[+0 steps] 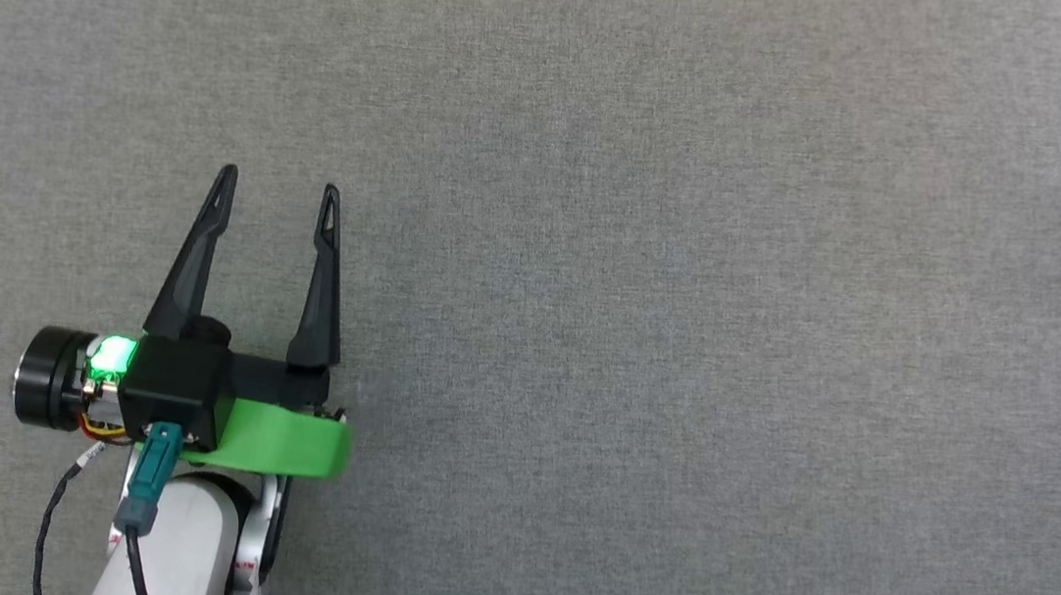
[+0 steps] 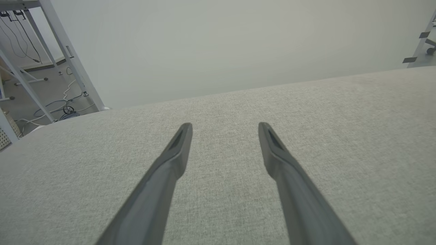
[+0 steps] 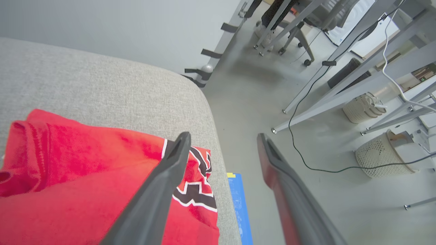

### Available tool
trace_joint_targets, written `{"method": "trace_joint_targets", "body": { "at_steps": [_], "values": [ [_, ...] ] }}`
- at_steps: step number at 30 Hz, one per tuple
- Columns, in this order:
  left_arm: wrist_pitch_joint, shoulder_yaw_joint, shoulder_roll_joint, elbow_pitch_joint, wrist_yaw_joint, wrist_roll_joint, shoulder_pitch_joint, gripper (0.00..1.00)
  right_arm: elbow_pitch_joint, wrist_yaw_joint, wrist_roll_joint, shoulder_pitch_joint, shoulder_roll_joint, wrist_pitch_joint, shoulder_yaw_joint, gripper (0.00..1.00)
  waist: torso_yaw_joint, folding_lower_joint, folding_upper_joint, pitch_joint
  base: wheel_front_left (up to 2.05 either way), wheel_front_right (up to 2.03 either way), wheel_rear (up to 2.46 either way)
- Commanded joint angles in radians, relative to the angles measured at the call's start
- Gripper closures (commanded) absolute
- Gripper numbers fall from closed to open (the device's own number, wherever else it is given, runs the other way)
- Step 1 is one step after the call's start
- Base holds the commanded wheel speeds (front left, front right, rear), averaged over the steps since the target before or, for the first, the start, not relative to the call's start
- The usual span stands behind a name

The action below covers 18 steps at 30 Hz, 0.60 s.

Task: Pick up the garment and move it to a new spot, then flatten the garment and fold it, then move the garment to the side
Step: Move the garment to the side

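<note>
The grey cloth-covered bench [image 1: 654, 251] carries the garment [image 3: 85, 177], and most of its surface to the left of the garment is bare. The garment lies as a red bundle at the right rim of the bench, near a rounded corner. Its black numerals [image 3: 197, 190] reach almost to the rim, and past the garment there is a blue object and the floor [image 3: 259, 102]. Whether the fold is neat cannot be told.

The left tool [image 1: 279, 180] waits well apart from the garment, on its left, with jaws spread and nothing between them. The right tool [image 3: 223, 135] is moving well above the garment and is also released, with wide jaws and no fabric between them. One finger [image 3: 163, 183] is over the numerals, and the other is out past the garment, over the floor.

The step seems to be the last one, putting the garment to the side, and it looks nearly finished. To do it well, the right tool should rise straight away from the garment with spread jaws, so that no fold catches and slides toward the floor. If the garment overhangs, a small push inward would be safer.
</note>
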Motion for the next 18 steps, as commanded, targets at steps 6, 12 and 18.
{"method": "trace_joint_targets", "body": {
  "at_steps": [6,12,18],
  "values": [
    [-0.006,0.017,-0.013,0.029,0.019,-0.023,0.087,0.0,-0.076,-0.001,-0.008,0.057,0.05,-0.159,-0.054,0.0,0.014,0.0,-0.0001,-0.19,0.0,0.0,0.0],
    [-0.006,0.039,-0.015,0.058,0.014,-0.036,0.144,0.0,-0.288,-0.001,-0.045,0.16,0.182,-0.178,-0.144,0.0,0.038,0.0,-0.0001,-0.274,0.0,0.0,0.0],
    [-0.006,0.045,-0.019,0.093,0.003,-0.037,0.168,0.0,-0.561,-0.001,-0.142,0.337,0.371,-0.178,-0.233,0.0,0.071,0.0,-0.0001,-0.341,0.0,0.0,0.0]
  ]
}}
